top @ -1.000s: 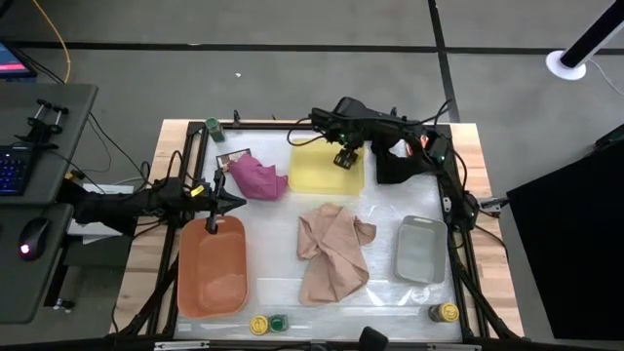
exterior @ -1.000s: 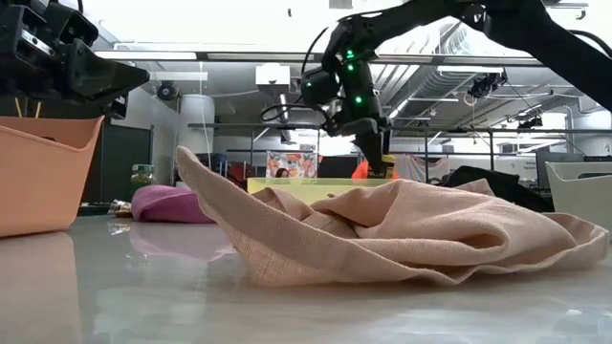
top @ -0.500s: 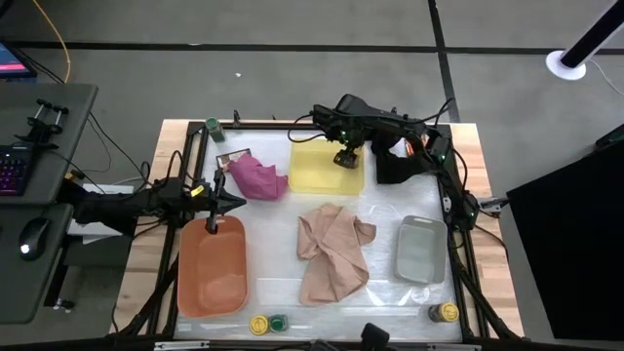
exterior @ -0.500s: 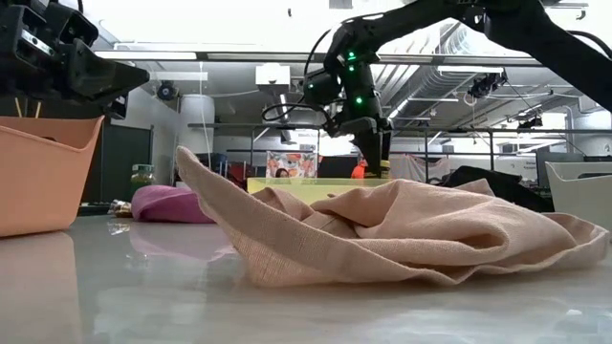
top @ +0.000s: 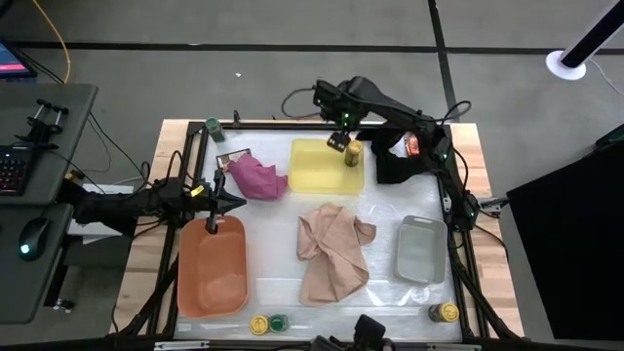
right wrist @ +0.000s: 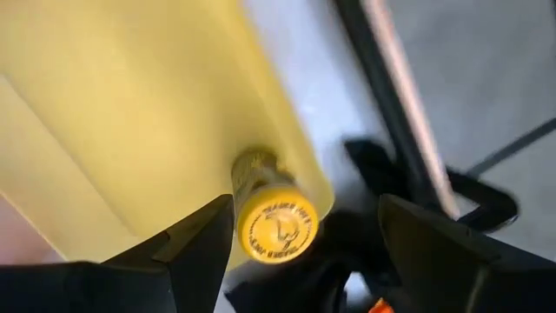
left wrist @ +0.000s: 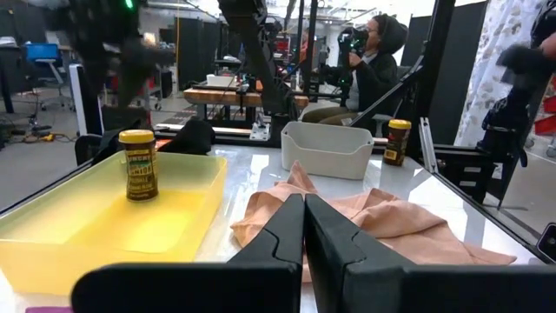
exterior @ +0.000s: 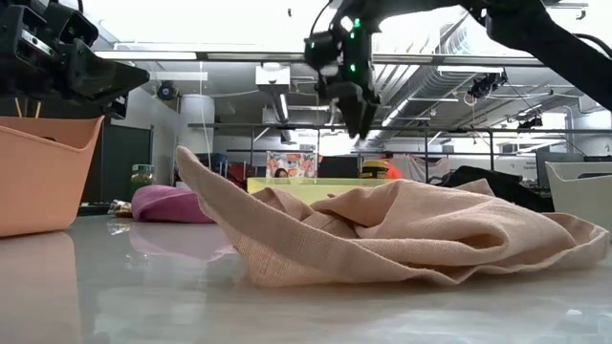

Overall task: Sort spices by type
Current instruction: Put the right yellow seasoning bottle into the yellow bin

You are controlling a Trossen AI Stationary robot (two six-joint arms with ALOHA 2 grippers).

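Note:
A yellow-lidded spice jar (top: 353, 151) stands upright on its base in the yellow tray (top: 317, 171), near the tray's far right corner; it also shows in the left wrist view (left wrist: 139, 163) and the low view (exterior: 375, 170). My right gripper (top: 337, 138) hangs open above it, by the tray's far edge, and the right wrist view looks down on the lid (right wrist: 278, 222) between the spread fingers. My left gripper (top: 230, 202) is shut and waits over the far end of the orange tray (top: 212, 273). More jars stand at the near edge (top: 258, 325), the near right corner (top: 448, 312) and the far left corner (top: 213, 125).
A tan cloth (top: 333, 252) lies mid-table, a pink cloth (top: 258, 178) with a brown packet (top: 234, 157) beside it at the far left, and a black cloth (top: 395, 161) with an orange-red packet (top: 411, 146) at the far right. The grey tray (top: 420, 250) sits on the right. A person sits beyond the table (left wrist: 373, 52).
My right gripper was low in the yellow tray at the yellow-lidded jar. It has since risen clear of it and drawn back toward the table's far edge. The jar stays standing upright in the tray.

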